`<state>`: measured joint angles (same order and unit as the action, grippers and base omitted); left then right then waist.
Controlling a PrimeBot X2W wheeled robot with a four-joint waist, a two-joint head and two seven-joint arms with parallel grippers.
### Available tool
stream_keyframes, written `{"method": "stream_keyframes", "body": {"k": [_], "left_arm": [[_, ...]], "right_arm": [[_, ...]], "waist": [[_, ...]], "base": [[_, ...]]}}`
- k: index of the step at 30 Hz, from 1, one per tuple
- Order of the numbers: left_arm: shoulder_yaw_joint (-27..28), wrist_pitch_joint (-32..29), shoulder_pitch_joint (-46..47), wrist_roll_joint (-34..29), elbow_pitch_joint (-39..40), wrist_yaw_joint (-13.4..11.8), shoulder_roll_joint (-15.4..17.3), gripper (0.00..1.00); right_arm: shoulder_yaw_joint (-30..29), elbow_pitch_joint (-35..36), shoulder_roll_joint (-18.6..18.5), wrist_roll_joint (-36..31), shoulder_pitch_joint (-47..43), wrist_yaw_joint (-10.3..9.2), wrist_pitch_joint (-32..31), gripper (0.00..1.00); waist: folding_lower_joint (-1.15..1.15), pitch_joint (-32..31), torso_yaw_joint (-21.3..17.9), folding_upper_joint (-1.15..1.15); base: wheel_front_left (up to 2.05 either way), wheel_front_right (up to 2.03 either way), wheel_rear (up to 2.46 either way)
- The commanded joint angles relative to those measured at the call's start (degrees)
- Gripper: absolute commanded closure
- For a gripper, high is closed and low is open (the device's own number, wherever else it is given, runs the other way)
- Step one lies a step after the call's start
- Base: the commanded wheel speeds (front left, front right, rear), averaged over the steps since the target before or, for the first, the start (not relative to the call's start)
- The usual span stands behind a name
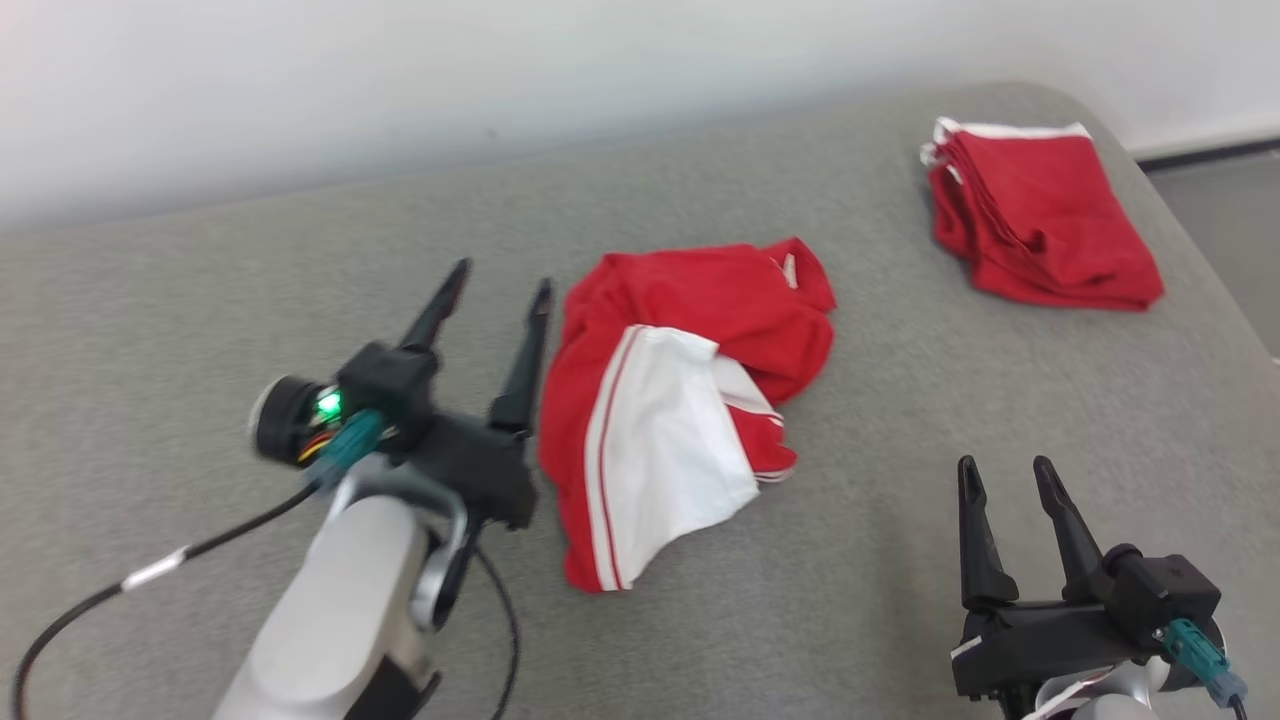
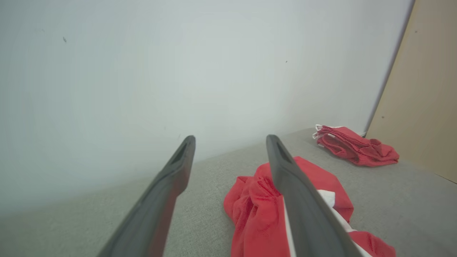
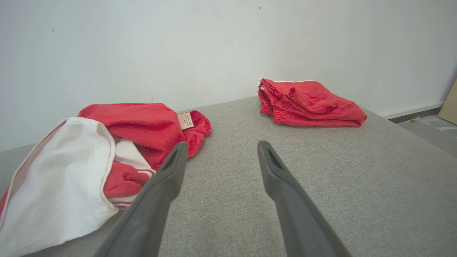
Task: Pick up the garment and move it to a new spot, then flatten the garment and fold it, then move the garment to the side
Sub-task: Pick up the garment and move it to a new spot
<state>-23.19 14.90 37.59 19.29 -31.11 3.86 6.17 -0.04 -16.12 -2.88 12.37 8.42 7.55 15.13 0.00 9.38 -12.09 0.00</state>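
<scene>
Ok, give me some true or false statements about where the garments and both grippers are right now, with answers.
1. The left gripper is clamped on the crumpled garment. False: it is open beside the garment, with nothing between its fingers.
2. A folded red garment lies at the far right of the grey surface. True.
3. The right gripper is open. True.
4. The crumpled garment is spread out flat. False: it is bunched up, with white fabric turned over the red.
</scene>
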Motion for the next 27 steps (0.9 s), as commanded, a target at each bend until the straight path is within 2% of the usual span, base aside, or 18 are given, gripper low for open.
{"method": "stream_keyframes", "body": {"k": [1, 8, 12, 19, 27], "left_arm": [[0.5, 0.3, -1.7, -0.5, 0.9, -0.4, 0.6, 0.00], [8.4, 0.3, -12.8, -1.8, 11.4, -2.2, 5.5, 0.00], [12.6, 0.3, -19.2, -2.4, 15.4, -2.7, 7.0, 0.00], [17.7, 0.3, -28.2, -3.4, 19.4, -2.4, 7.5, 0.00], [21.5, 0.3, -34.3, -4.6, 21.9, -1.9, 4.2, 0.00]], "right_arm": [[-0.2, 0.2, 0.0, -0.6, -0.8, -0.15, 0.0, 0.00], [-0.4, 0.0, -0.2, -1.3, -2.6, -0.15, 0.0, 0.00], [-0.7, -0.1, -0.3, -1.4, -3.6, -0.16, 0.0, 0.00], [-0.7, 0.2, -0.8, -1.1, -5.0, -0.15, -0.2, 0.00], [0.0, 0.5, -1.1, -0.6, -6.1, -0.15, -0.4, 0.00]], "waist": [[0.00, -3.6, 3.9, 0.00], [0.00, -7.0, 7.8, 0.00], [0.00, -8.3, 8.9, 0.00], [0.00, -9.3, 10.1, 0.00], [0.00, -10.0, 10.2, 0.00]], "base": [[0.00, 0.00, 0.00], [0.00, 0.00, 0.00], [0.00, 0.00, 0.00], [0.00, 0.00, 0.00], [0.00, 0.00, 0.00]]}}
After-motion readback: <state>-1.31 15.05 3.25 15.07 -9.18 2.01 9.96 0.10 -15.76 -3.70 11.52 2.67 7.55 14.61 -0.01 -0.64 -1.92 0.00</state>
